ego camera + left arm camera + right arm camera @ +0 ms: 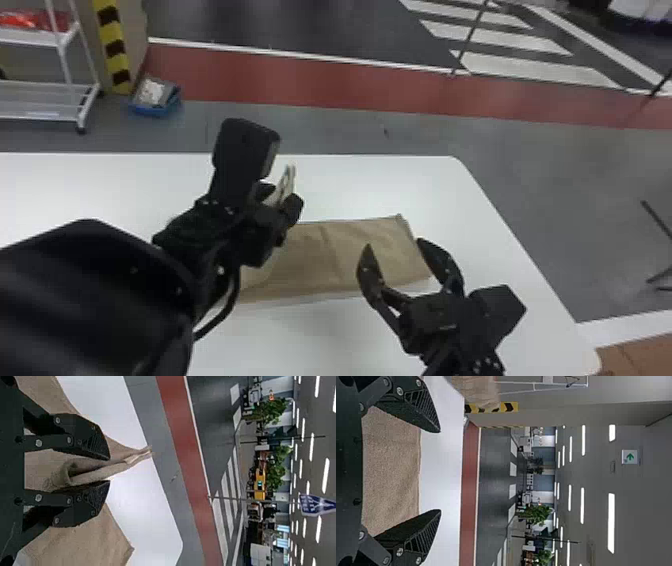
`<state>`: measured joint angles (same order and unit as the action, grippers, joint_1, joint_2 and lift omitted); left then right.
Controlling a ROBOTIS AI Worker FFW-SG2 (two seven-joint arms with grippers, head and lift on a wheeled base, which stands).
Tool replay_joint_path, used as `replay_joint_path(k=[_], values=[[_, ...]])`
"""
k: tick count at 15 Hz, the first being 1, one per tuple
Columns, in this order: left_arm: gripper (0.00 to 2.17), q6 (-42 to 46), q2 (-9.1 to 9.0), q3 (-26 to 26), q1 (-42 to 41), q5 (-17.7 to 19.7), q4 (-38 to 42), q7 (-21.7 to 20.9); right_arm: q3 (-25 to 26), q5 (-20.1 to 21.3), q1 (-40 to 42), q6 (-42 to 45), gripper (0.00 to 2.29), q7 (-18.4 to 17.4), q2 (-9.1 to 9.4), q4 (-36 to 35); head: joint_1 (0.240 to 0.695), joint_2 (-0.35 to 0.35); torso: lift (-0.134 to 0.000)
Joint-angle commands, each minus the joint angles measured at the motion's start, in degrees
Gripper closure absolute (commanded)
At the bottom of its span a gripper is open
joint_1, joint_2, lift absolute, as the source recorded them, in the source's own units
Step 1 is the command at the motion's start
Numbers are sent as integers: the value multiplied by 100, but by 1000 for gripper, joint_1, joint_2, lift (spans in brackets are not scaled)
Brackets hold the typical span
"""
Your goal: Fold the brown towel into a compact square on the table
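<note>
My left claw (pixel 109 470), closed on a raised part of the brown towel (pixel 325 255), whose long axis runs rightward towards my wide-open, empty right claw (pixel 393 242).

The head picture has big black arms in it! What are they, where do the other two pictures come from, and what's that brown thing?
They belong to a robot: its left arm and its right arm. The head picture looks down from the robot's head, like your eyes looking at your hands. The other two come from little cameras on its wrists, one on each arm. Those two are turned sideways, so the room seems to lie down.

The brown thing is a towel, lying on a white table. The left pincer is pinching part of it and holding that bit up. The right pincer is open and empty, by the towel's right end.
</note>
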<state>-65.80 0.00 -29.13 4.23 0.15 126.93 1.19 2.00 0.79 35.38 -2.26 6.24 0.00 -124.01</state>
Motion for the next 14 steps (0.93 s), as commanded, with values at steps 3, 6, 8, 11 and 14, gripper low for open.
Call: replay_joint_path(k=[3, 6, 8, 11, 14], values=[[70, 44, -15, -189, -1, -41, -54, -13, 2, 0, -58, -33, 184, 0, 5, 17, 695, -312, -125], [70, 27, -15, -75, -45, -24, -10, -13, 19, 0, -181, -280, 181, 0, 5, 17, 695, -320, -125], [70, 44, -15, 303, -151, 82, 16, -31, 46, 52, -445, -965, 181, 106, 5, -9, 695, -317, -125], [70, 97, 281, 1050, -511, 390, 298, -57, 2, 465, -963, -1598, 181, 202, 5, 61, 695, -270, -125], [73, 449, 615, 1691, -898, 697, 482, -75, -315, 457, -1306, -2266, 178, 255, 5, 158, 695, -182, -125]])
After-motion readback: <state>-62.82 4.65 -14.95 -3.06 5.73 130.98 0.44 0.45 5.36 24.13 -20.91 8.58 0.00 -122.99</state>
